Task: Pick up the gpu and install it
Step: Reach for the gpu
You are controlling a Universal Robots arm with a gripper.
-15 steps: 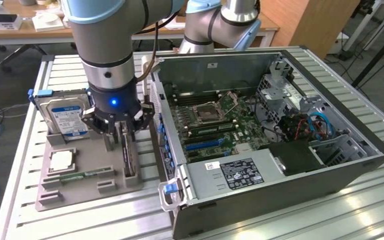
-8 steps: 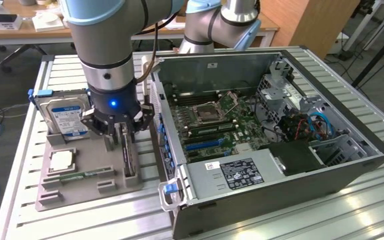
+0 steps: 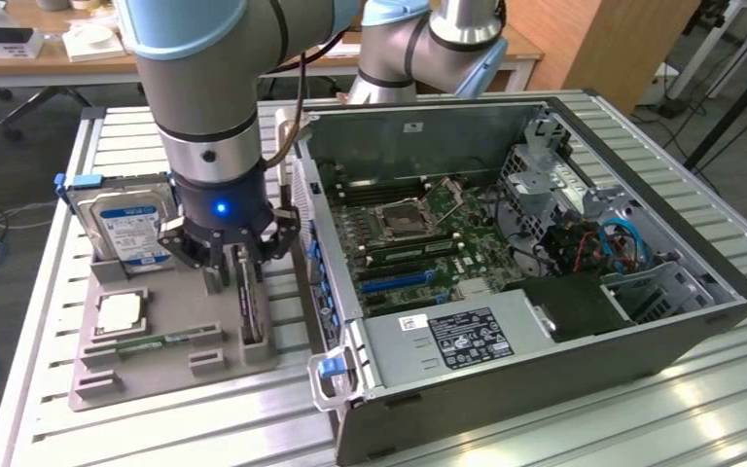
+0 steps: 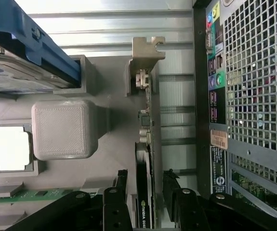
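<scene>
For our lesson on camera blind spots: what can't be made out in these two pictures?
- Graphics card: wrist view, one end cut off by the picture edge.
- Hard drive: exterior view, one side hidden behind the arm.
- Label inside the computer: exterior view, print too small.

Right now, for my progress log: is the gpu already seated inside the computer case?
No: the gpu stands on edge in the grey tray beside the case, straddled by the open gripper.

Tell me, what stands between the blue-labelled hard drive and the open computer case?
In the exterior view, the gpu stands on edge in the gray holder between the hard drive and computer case, the open gripper straddling it.
</scene>
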